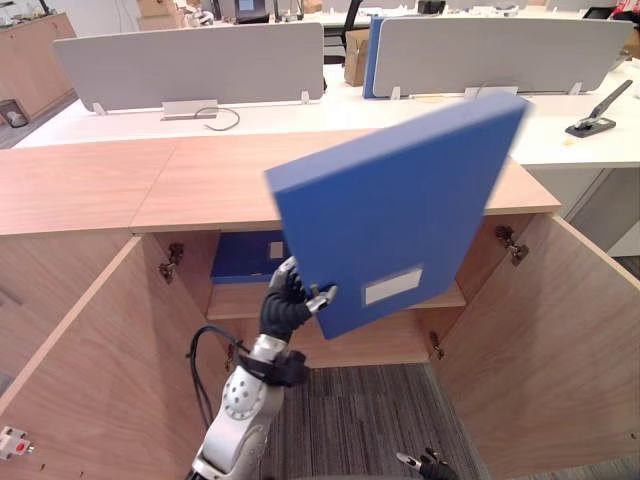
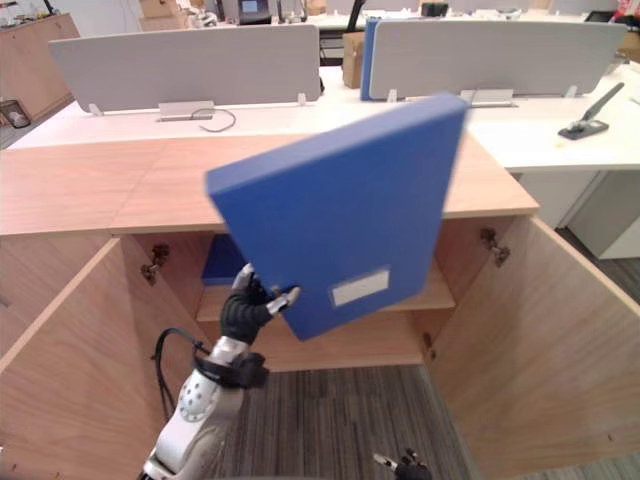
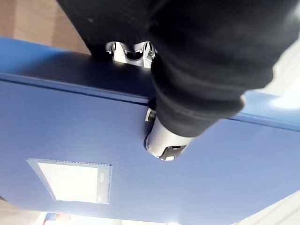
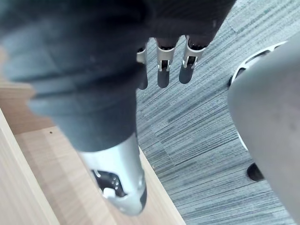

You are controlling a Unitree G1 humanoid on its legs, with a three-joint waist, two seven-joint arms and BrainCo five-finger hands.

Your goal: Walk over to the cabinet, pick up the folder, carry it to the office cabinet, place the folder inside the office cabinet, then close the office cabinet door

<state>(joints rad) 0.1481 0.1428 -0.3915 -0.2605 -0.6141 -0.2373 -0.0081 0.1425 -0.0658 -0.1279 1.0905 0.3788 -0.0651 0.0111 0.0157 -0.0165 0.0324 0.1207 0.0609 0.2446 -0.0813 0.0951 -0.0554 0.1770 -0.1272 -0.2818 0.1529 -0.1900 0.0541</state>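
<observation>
Folder (image 1: pixel 400 210), blue with a white label, tilted, gripped by the left hand (image 1: pixel 288 303).

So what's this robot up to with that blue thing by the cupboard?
The robot is holding a blue folder in its left hand. It grips the folder near a lower corner, so the folder tilts in the air in front of a low wooden cabinet. Both cabinet doors stand open, and a second blue item lies on the shelf inside. The right hand hangs low over the carpet, fingers relaxed, holding nothing. The held folder is not yet inside the cabinet.
</observation>
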